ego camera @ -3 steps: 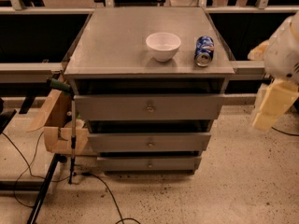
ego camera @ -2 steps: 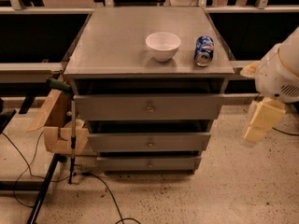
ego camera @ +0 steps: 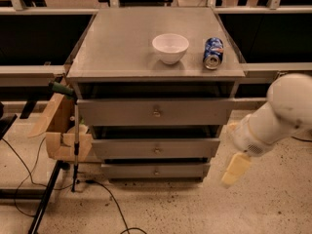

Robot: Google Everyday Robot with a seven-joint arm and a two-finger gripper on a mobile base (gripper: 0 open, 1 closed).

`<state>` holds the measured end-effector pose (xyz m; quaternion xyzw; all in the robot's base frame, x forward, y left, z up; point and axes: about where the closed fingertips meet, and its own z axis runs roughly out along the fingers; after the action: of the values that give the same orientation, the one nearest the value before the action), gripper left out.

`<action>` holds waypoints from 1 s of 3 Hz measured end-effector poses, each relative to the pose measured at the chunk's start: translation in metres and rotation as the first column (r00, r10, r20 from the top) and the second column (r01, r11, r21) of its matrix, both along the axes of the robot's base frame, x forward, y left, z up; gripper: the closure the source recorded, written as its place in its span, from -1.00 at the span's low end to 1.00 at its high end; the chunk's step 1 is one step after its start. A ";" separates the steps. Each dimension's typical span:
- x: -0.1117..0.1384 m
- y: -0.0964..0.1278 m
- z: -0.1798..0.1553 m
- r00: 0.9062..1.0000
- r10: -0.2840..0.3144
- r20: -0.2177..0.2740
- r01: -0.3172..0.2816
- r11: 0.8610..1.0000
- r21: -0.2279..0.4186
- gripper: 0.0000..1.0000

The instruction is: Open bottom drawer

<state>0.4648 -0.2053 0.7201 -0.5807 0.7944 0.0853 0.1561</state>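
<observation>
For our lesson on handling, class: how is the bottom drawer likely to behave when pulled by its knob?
The bottom drawer looks rigid, so it probably slides straight out. Its small round knob may slip from a grip. The gripper hangs to its right in view, not touching.

- Single cam; one view only.
- Pos.: cam sat above and in front of the grey cabinet [ego camera: 122, 48], on approx. its centre line.
- Dir.: faced the cabinet front, pitched down; cabinet top and all three drawer fronts showed in one frame, w/ the bottom drawer [ego camera: 156, 170] low at centre and the floor [ego camera: 161, 213] beneath.
- Range: near; cabinet spanned most of frame height.
- Arm [ego camera: 273, 116] showed at the right edge; gripper [ego camera: 236, 169] sat lower right, beside the cabinet's right side at bottom-drawer level, not touching it.
</observation>
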 end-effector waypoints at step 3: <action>0.030 0.016 -0.117 0.989 -0.142 -0.028 0.144 0.987 0.071 -1.00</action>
<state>0.4947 -0.1898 0.6034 -0.5150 0.8322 0.1093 0.1739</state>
